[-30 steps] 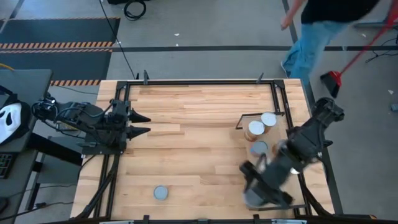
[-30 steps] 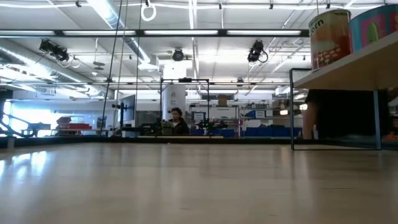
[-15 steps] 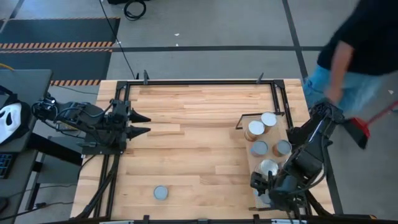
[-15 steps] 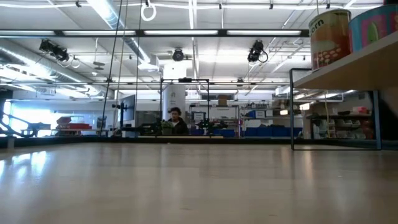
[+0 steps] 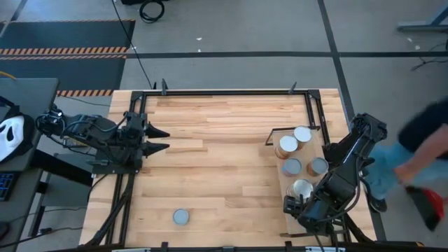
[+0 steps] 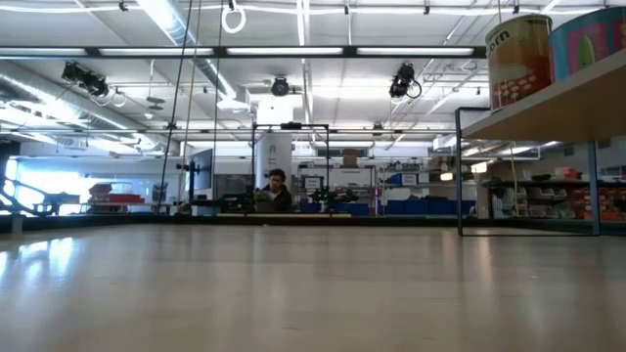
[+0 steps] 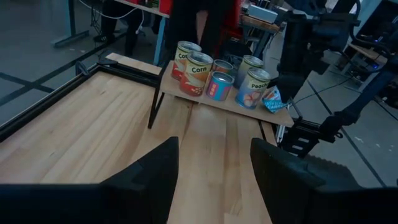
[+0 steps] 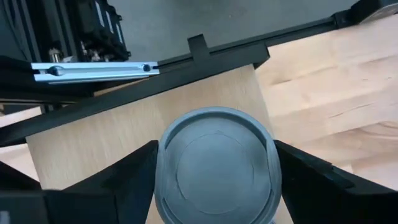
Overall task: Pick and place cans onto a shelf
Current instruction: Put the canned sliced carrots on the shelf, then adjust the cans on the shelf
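The pale wooden shelf stands at the table's right side with several cans upright on it. My right gripper points steeply down over the shelf's near end, opening around a grey-topped can. In the left wrist view that can has a blue label and leans a little. One more can stands on the tabletop near the front edge. My left gripper waits open at the table's left edge, nothing between its fingers. My right gripper has the can's round wall between its two fingers, one on each opposite side. The fingers come from above, slanting slightly. The can's top faces up, and it sits low at the shelf's near end; its base is hidden.
Black frame rails run along the table's edges, and one bar lies just beyond the shelf's near end. The middle of the slatted tabletop is bare wood. A person passes beyond the table's right edge.
My right gripper has carried the can from over the tabletop's near right part toward the right edge and down onto the shelf's near end, rolling its wrist on the way. A person has walked past outside the table's right side.
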Action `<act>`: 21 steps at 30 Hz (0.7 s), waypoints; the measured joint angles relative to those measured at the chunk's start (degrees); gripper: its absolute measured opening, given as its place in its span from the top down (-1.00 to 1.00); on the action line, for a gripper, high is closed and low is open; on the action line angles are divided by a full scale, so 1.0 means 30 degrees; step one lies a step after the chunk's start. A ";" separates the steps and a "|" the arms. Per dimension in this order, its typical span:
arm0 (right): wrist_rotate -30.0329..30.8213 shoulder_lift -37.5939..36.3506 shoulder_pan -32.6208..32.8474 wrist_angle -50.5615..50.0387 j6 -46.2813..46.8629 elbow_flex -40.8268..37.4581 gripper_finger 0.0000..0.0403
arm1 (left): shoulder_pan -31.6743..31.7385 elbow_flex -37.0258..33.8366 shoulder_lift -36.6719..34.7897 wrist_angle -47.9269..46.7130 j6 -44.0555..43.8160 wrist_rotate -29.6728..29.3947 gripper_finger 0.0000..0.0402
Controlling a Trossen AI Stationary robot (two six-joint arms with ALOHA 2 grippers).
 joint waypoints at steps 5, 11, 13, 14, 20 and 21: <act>0.0157 0.0057 -0.0048 0.0019 0.0364 -0.0025 -0.66 | 0.0004 0.0000 0.0007 0.0000 0.0000 0.0000 -0.03; 0.0561 0.0084 -0.0122 -0.0125 0.1577 0.1299 -0.76 | 0.0007 0.0000 0.0000 0.0000 -0.0007 0.0000 -0.03; 0.1734 0.0080 -0.0206 -0.0150 0.2455 0.2592 -0.75 | 0.0000 0.0000 0.0007 -0.0007 -0.0001 0.0000 -0.03; 0.2560 0.0080 -0.0348 -0.0188 0.3139 0.3372 -0.75 | 0.0000 0.0000 0.0007 0.0000 0.0000 0.0000 -0.03; 0.8064 -0.0252 -0.3473 -0.2441 0.9999 0.6632 -0.72 | 0.0004 0.0000 0.0003 0.0000 -0.0007 0.0000 -0.03; 0.8474 -0.0510 -0.4277 -0.3205 1.1255 0.6583 -0.72 | 0.0000 0.0000 0.0006 0.0000 0.0000 0.0000 -0.03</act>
